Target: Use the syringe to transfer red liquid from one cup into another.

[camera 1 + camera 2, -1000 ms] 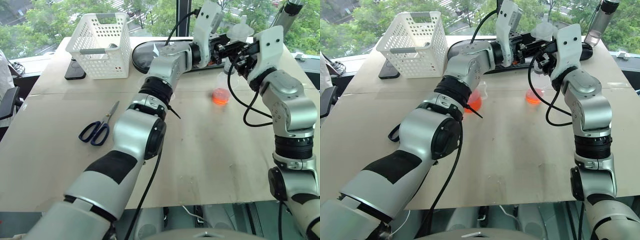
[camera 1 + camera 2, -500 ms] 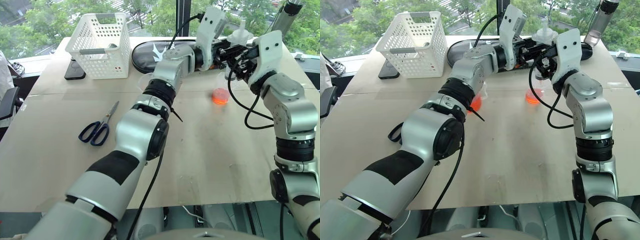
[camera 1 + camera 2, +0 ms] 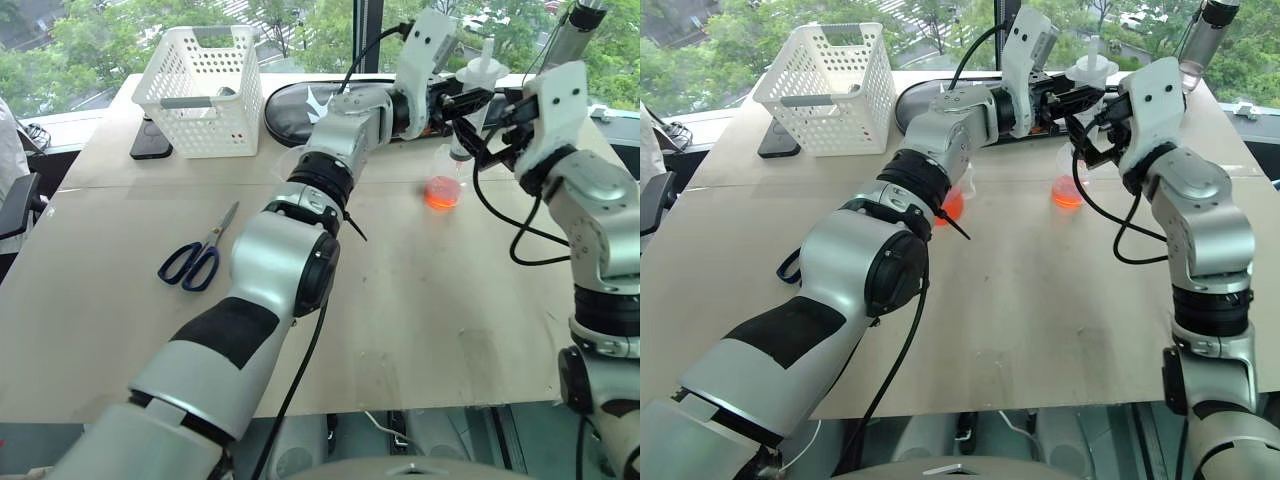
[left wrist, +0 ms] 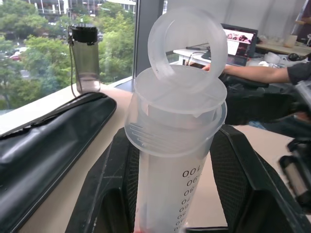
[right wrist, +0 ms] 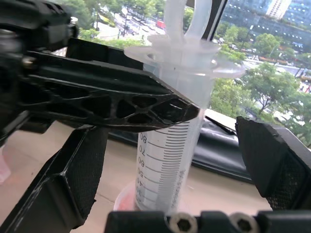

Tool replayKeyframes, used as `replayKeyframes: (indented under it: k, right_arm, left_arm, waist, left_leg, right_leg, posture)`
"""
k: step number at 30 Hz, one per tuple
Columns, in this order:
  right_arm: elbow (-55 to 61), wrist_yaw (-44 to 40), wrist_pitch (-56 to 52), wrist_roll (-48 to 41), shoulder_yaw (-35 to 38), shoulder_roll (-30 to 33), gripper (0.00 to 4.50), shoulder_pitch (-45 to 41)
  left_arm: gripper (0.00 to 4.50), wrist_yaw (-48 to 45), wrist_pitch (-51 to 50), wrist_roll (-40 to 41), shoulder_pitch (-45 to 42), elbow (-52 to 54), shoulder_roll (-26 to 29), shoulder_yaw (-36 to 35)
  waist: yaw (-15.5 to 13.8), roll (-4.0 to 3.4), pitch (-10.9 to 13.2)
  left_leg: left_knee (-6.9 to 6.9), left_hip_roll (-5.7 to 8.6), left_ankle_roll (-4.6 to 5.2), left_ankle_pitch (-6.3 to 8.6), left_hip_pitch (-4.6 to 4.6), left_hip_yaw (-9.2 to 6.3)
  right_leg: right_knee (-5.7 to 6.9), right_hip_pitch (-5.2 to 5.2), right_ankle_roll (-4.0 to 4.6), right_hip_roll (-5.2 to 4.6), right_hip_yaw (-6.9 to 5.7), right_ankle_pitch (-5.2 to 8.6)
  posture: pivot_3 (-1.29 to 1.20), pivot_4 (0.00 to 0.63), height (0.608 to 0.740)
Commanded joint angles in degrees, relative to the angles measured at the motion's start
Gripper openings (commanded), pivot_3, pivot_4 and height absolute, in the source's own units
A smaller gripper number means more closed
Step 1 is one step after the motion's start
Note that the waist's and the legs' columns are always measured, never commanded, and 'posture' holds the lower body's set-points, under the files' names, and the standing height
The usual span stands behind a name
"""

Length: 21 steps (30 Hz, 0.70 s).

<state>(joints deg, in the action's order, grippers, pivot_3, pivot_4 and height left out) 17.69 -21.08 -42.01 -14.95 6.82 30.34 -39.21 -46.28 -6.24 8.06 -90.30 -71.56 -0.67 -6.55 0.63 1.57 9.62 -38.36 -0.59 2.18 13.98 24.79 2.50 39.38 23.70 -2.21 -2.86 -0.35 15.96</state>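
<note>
Upright, the syringe (image 5: 170, 145) sits clamped in the left pincer (image 3: 462, 102), while the right pincer (image 5: 182, 170) gapes wide.

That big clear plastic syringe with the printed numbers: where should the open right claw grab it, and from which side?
Probably the bare barrel of the clear graduated syringe, well below the flange. It stands upright over the small clear cup of red liquid, and the left gripper already clamps it under the flange. The right gripper, open, faces it level, so a straight sideways approach below the left fingers suits.
</note>
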Motion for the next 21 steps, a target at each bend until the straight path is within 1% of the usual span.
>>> replayKeyframes:
  k: [1,6,10,14,16,21]
  right_arm:
    - [6.97,-1.96,-0.55,-1.98,3.98,3.37,4.5,2.05]
    - [12.6,-5.35,-3.85,-7.09,7.99,6.51,4.5,7.34]
    - [15.3,-6.37,-5.1,-10.45,10.94,7.7,4.5,10.86]
    - [17.45,-7.31,-4.65,-12.83,12.28,7.97,4.5,14.08]
    - [17.83,-7.88,-4.05,-13.41,12.37,8.37,4.5,15.46]
    - [18.7,-10.2,-3.28,-15.76,12.73,9.66,4.5,19.05]
  left_arm:
    - [1.55,0.29,-0.04,0.28,-1.63,0.17,0.04,-0.76]
    - [1.54,-0.47,-1.15,2.7,-1.99,1.34,2.22,-3.18]
    - [1.54,-1.62,-4.48,6.24,-2.74,3.81,5.01,-6.51]
    - [1.54,-2.0,-15.75,13.09,-2.97,9.33,9.61,-11.67]
    - [1.54,-2.34,-21.67,15.48,-1.69,13.42,10.97,-12.35]
    - [1.54,0.51,-40.13,22.68,5.36,30.7,14.48,-13.28]
  waist:
    - [-0.05,0.0,0.0]
    - [0.08,0.0,0.0]
    - [0.31,0.0,0.0]
    - [0.18,0.0,0.0]
    - [0.17,0.0,0.0]
    - [0.06,-0.01,-0.01]
  left_leg:
    - [-0.01,0.0,0.0,0.0,0.0,0.0]
    - [0.0,0.0,0.0,0.0,-0.01,0.0]
    - [0.0,-0.01,0.0,0.0,-0.05,0.01]
    - [-0.02,-0.01,0.0,0.0,-0.04,-0.04]
    - [-0.02,-0.01,0.0,0.0,-0.03,-0.04]
    - [-0.04,-0.02,0.0,0.0,-0.03,-0.09]
  right_leg:
    - [0.0,0.0,0.0,0.0,0.0,0.0]
    - [0.0,0.0,0.0,0.0,0.01,0.0]
    - [0.03,0.0,0.0,0.03,0.05,0.0]
    - [0.04,-0.01,0.0,0.03,0.01,0.0]
    - [0.04,-0.01,0.0,0.03,0.03,0.0]
    - [0.03,-0.05,0.0,-0.01,-0.01,0.0]
  posture:
    - [0.0,0.15,0.724]
    - [0.0,0.15,0.724]
    - [0.0,0.15,0.724]
    - [0.0,0.15,0.724]
    - [0.0,0.15,0.724]
    - [0.0,0.15,0.724]
